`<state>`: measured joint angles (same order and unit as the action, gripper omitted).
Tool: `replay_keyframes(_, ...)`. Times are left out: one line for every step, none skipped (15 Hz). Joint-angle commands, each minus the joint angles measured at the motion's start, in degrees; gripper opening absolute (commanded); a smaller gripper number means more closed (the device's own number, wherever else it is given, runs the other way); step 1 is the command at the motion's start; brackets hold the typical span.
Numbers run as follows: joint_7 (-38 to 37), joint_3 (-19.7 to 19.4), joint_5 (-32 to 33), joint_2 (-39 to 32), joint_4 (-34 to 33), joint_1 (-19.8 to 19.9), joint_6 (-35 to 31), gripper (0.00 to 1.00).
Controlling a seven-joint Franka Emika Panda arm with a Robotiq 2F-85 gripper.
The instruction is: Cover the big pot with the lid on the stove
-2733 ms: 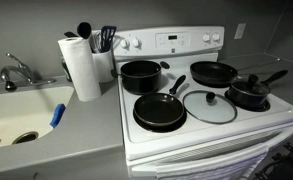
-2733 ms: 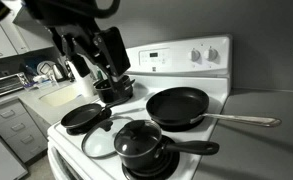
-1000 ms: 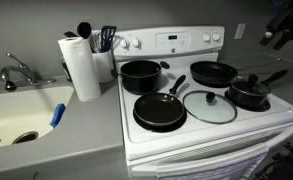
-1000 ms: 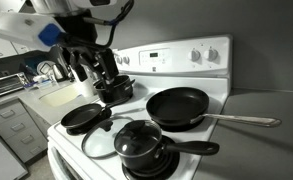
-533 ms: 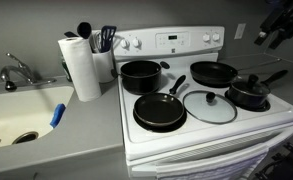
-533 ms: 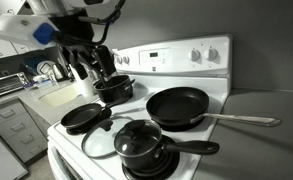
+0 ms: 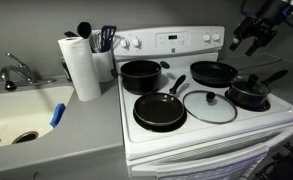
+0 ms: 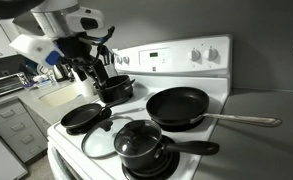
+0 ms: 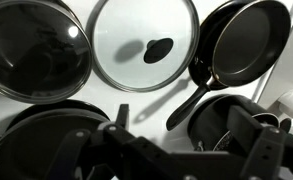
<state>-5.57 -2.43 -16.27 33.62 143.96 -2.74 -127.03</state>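
The big pot is black and stands uncovered on a back burner of the white stove. The clear glass lid lies flat between the front burners, knob up. My gripper hangs open and empty in the air above the stove, touching nothing. In the wrist view the lid fills the top middle. The big pot sits at the lower right, partly behind my gripper.
A black frying pan sits beside the lid, another frying pan at the back. A small lidded saucepan stands on the other side of the lid. A paper towel roll, a utensil holder and a sink stand beside the stove.
The arm has swung further over the stove: the gripper has come further into an exterior view from its right edge. Jaws stay open. Pots, pans and lid have not moved.
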Motion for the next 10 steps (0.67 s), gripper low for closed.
replay_keyframes(0.3,0.4,-0.3,0.2,-0.1,0.6,0.2,1.0)
replay_keyframes(0.3,0.4,-0.3,0.6,-0.1,0.7,0.2,1.0)
replay_keyframes(-2.1,1.9,1.3,-0.1,-0.5,1.5,0.9,1.0)
replay_keyframes(-9.1,5.6,5.3,-1.0,-1.9,3.9,3.5,1.0)
replay_keyframes(-12.8,7.6,6.7,-0.9,-1.2,4.5,1.6,1.0)
replay_keyframes(-17.9,9.8,8.4,-1.2,-1.5,5.0,2.2,1.0)
replay_keyframes(-22.6,12.1,10.2,-1.3,-1.6,5.7,2.8,1.0)
replay_keyframes(-27.2,14.2,11.6,-1.6,-2.0,6.2,4.2,1.0)
replay_keyframes(-31.6,16.2,12.7,-2.0,-2.5,6.7,5.6,1.0)
replay_keyframes(-35.6,17.9,13.8,-2.2,-2.6,6.9,7.1,1.0)
